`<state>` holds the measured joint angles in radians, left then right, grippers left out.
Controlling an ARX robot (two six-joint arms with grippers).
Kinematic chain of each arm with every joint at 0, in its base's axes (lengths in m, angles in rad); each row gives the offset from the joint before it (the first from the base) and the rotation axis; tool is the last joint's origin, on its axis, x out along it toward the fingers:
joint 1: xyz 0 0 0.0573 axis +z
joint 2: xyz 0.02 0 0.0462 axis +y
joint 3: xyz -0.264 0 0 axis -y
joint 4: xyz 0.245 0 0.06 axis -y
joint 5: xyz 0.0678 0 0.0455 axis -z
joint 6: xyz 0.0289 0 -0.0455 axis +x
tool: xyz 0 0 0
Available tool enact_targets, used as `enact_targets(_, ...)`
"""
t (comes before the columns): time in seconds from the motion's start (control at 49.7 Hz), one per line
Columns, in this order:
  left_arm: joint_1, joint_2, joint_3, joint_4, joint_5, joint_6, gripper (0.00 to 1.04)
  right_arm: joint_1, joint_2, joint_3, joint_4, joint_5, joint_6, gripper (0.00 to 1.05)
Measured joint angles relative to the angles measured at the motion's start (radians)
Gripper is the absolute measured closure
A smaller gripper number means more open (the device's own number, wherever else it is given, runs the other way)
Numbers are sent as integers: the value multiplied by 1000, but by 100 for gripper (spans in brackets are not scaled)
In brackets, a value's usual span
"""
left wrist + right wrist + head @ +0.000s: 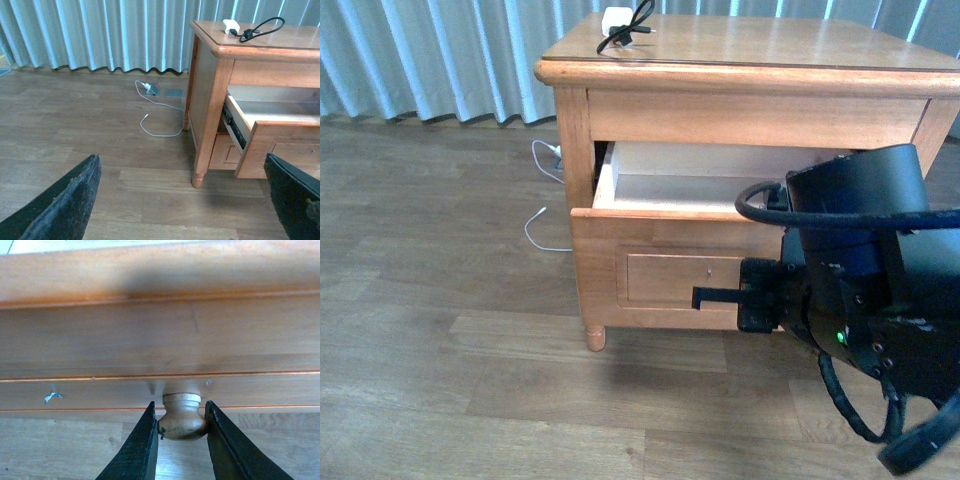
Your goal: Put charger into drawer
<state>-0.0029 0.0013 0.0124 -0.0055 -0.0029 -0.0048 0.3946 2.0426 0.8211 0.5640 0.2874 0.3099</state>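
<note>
Charger point(617, 20), white with a black looped cable, lies on the nightstand top point(770, 45) near its back left corner, above the drawer point(660, 262), which stands pulled open, pale interior showing. Right gripper point(180, 409) pinches the drawer's round knob point(182, 424), well below the charger. Left gripper point(180, 200) hangs spread wide over the floor point(100, 125).

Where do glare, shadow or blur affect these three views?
Front view: light glares off the glossy light-wood nightstand top, though the small white boxy charger reads clearly. Left wrist view: evenly lit; the open left end effector shows dark, blurred fingers. Right wrist view: soft close-up, shadow across the light-wood drawer front above the round wooden knob gripped by the right end effector.
</note>
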Motion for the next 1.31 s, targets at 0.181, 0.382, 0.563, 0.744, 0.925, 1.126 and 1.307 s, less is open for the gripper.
enact_targets(0.181, 0, 0, 0, 0, 0, 0, 6, 9, -51, -72, -4, -13, 16, 82)
enact_targets(0.382, 0, 0, 0, 0, 0, 0, 6, 10, -74, -97, -9, -17, 24, 82)
enact_targets(0.563, 0, 0, 0, 0, 0, 0, 6, 5, -90, -105, -30, -18, 35, 60)
enact_targets(0.744, 0, 0, 0, 0, 0, 0, 6, -6, -174, -140, -79, -34, 39, 35)
enact_targets(0.925, 0, 0, 0, 0, 0, 0, 6, -41, -421, -206, -158, -113, 21, 6)
enact_targets(1.126, 0, 0, 0, 0, 0, 0, 6, -121, -766, -262, -282, -243, -74, 8)
enact_targets(1.307, 0, 0, 0, 0, 0, 0, 6, -192, -983, -306, -385, -324, -126, 8)
